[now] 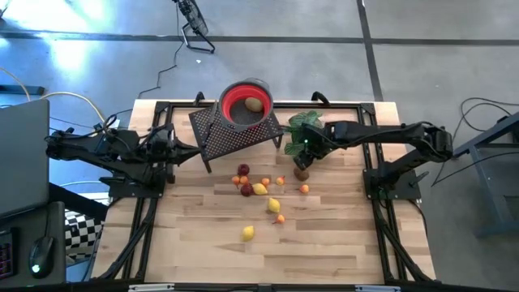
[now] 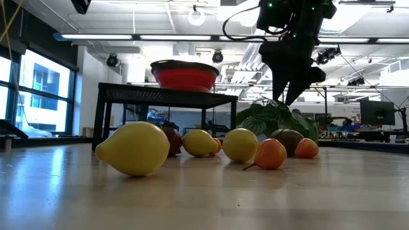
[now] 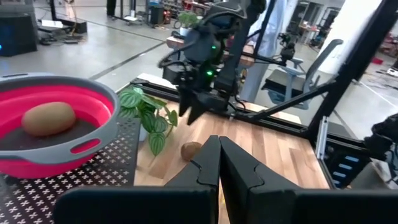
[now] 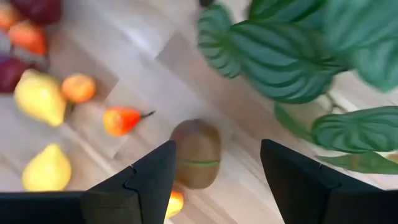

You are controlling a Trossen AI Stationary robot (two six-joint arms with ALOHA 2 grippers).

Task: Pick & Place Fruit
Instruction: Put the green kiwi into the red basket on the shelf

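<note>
While the left end effector [image 3: 219,163] waits shut at the bench's [image 1: 324,243] left edge, the right end effector [image 4: 217,165] hangs part open above a brown kiwi [image 4: 196,153] lying on the wood beside the leafy plant [image 4: 298,56], near scattered lemons [image 1: 259,189].

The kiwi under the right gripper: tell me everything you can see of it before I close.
The kiwi is a small brownish-green oval with a matte skin and a thin green seam round its middle, like a two-part toy. It lies on its side on the bare wooden table, beside the leafy plant; whether a leaf touches it I cannot tell. The right gripper hangs above it, jaws open and straddling it, not touching. An orange fruit lies close by its end.
</note>
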